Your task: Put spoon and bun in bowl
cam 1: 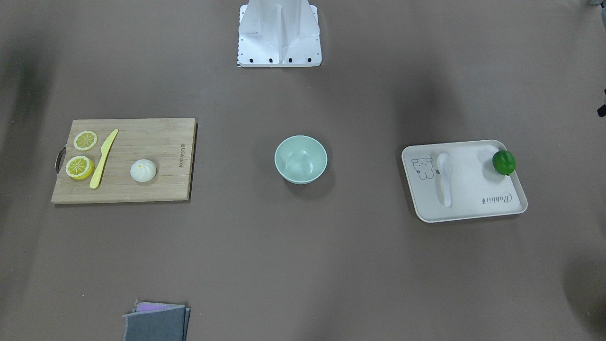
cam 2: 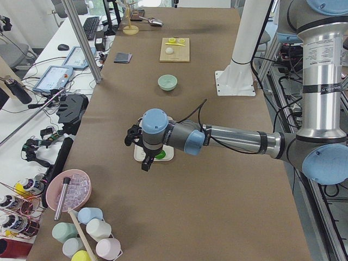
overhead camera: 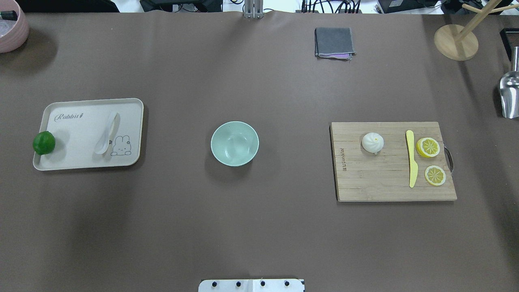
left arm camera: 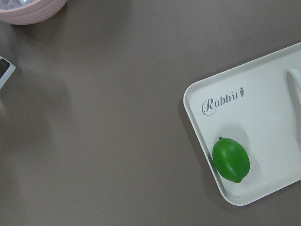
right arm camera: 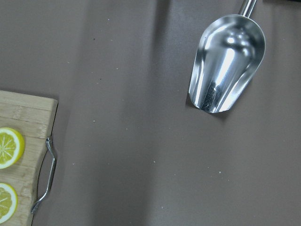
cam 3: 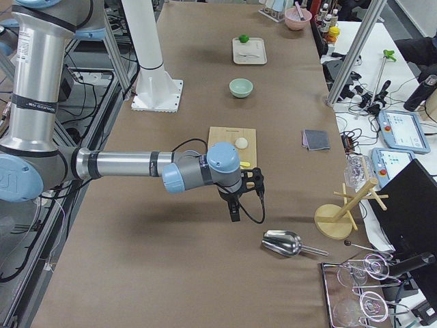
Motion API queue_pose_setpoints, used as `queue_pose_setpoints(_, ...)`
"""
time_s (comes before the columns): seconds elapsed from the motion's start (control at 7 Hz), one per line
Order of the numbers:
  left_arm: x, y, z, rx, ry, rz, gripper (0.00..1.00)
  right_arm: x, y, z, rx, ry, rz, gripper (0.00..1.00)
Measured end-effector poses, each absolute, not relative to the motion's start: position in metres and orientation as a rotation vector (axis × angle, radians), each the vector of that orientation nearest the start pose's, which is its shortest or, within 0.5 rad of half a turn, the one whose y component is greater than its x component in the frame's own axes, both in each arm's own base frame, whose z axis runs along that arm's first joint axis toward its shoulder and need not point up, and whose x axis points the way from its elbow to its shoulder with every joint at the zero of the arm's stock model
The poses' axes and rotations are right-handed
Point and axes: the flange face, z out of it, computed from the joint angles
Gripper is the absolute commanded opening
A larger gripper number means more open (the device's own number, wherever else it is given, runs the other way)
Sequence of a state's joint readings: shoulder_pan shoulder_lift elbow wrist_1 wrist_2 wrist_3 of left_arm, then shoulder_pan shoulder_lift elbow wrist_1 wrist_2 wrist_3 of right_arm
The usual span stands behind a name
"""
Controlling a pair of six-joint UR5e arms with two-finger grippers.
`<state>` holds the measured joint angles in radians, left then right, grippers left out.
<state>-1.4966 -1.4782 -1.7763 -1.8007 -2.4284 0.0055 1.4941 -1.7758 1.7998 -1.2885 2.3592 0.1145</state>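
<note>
The white spoon (overhead camera: 106, 134) lies on a beige tray (overhead camera: 81, 160) on the table's left. The white bun (overhead camera: 372, 142) sits on a wooden cutting board (overhead camera: 385, 186) on the right. The mint-green bowl (overhead camera: 234, 144) stands empty in the middle between them. My left gripper (cam 2: 145, 162) hangs above the tray's outer end; it shows only in the exterior left view, and it is open. My right gripper (cam 3: 234, 210) hangs past the board's outer end; it shows only in the exterior right view, and it is open too.
A green lime (overhead camera: 43, 142) sits on the tray's outer edge. A yellow knife (overhead camera: 412, 162) and two lemon slices (overhead camera: 428, 147) lie on the board. A metal scoop (right arm camera: 226, 63), a wooden stand (overhead camera: 456, 41), a grey cloth (overhead camera: 334, 42) and a pink bowl (overhead camera: 12, 28) stand at the far edges.
</note>
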Motion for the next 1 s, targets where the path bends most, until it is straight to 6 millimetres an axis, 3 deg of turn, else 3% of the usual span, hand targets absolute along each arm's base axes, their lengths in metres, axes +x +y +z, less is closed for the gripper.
queue_pose_setpoints(0.57, -0.024, -0.468, 0.566, 0.294, 0.866, 0.205, 0.98, 0.028, -0.435, 0.581, 0.261, -0.823, -0.109, 1.0)
queue_pose_setpoints(1.0, -0.021, -0.473, 0.545, 0.306, 0.872, 0.167, 0.92, 0.026, -0.437, 0.571, 0.276, -0.836, -0.123, 1.0)
